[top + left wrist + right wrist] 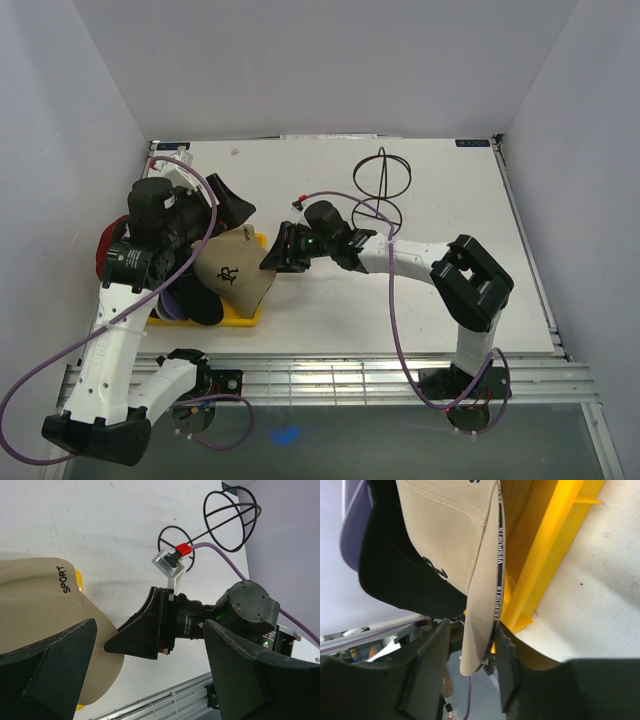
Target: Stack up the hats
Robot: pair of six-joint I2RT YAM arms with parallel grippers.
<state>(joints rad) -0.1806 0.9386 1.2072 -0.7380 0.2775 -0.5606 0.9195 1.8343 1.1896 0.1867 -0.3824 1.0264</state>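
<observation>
Right tool astride edge of dark-logoed tan cap

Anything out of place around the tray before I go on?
The tan cap lies askew on the pile: its brim sticks out past the yellow tray's edge, where the right gripper's jaws straddle it. A black cap and a purple brim poke out beneath. Nothing looks spilled or damaged.
</observation>
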